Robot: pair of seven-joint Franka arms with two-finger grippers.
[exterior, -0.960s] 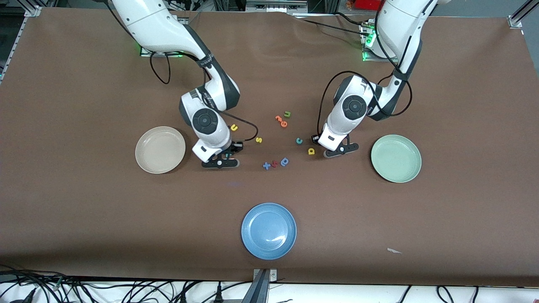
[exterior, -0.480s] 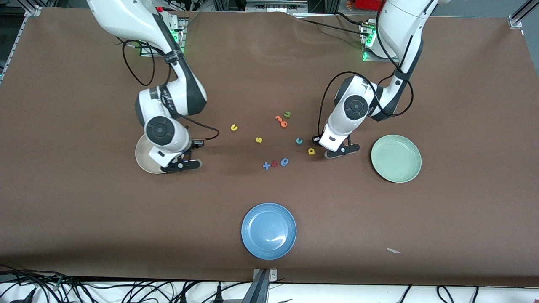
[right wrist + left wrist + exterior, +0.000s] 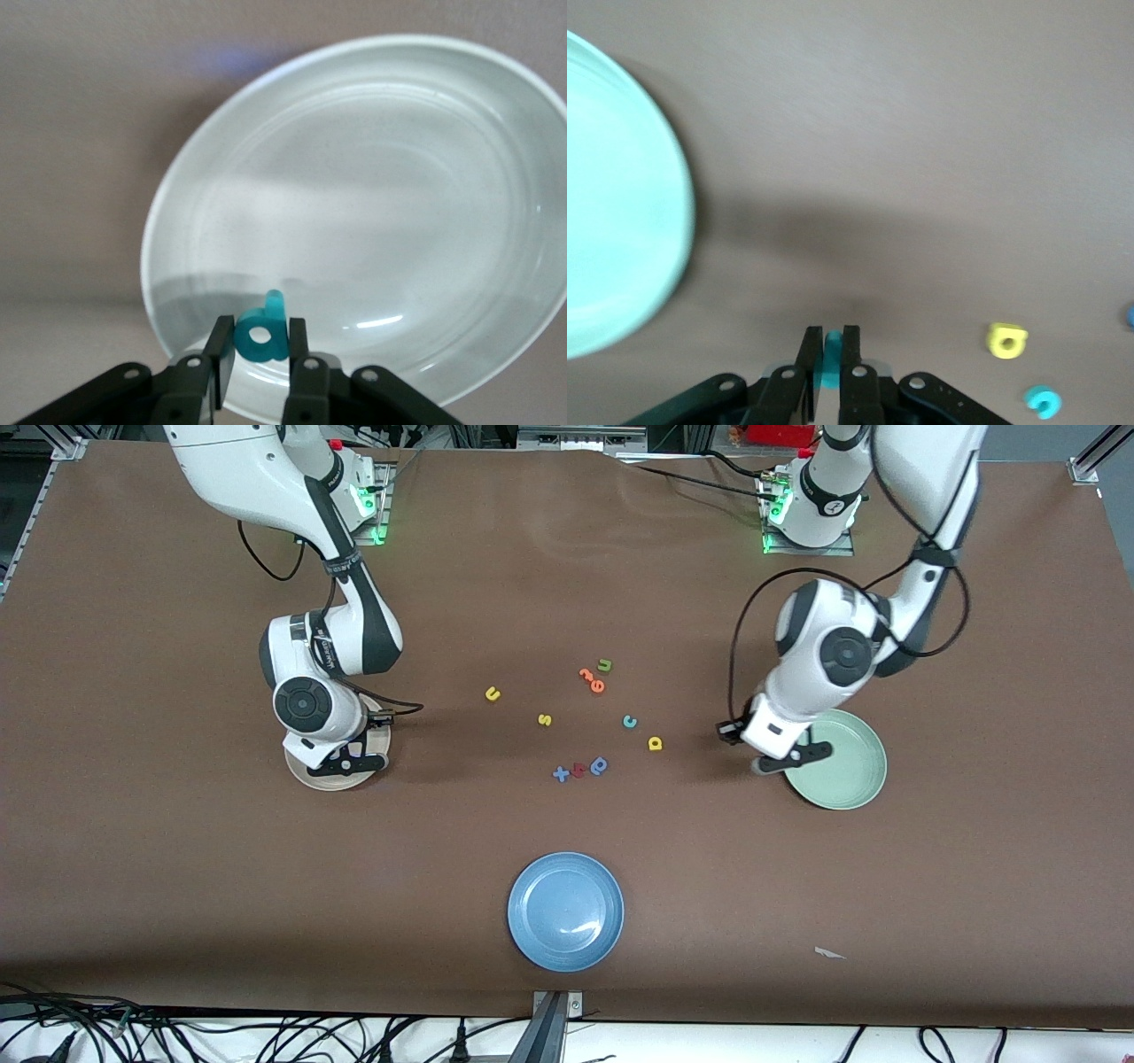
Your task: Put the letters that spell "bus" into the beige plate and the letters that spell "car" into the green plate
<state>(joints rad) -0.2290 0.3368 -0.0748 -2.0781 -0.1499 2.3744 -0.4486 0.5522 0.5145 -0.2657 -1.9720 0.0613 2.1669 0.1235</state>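
My right gripper (image 3: pixel 350 763) hangs over the beige plate (image 3: pixel 308 778), shut on the teal b (image 3: pixel 276 343); the right wrist view shows the letter between the jaws (image 3: pixel 257 323) above the plate's (image 3: pixel 399 177) inside. At the rim of the green plate (image 3: pixel 846 771), on the side toward the letters, my left gripper (image 3: pixel 784 760) is shut on the small teal r (image 3: pixel 832 359), jaws (image 3: pixel 830 332) over bare table beside the plate (image 3: pixel 620 204). On the table lie the yellow u (image 3: pixel 493 693), yellow s (image 3: pixel 545 720), teal c (image 3: pixel 630 722) and yellow a (image 3: pixel 656 743).
A green u (image 3: pixel 605 665) and orange letters (image 3: pixel 592 680) lie toward the arms' bases. A blue a (image 3: pixel 600 765), a red letter (image 3: pixel 578 770) and a blue x (image 3: pixel 561 774) sit nearer the camera. A blue plate (image 3: pixel 565 911) stands near the front edge.
The right arm carried the teal b from the middle of the table to over the beige plate. The left arm lifted the teal r from beside the yellow a and moved to the green plate's rim.
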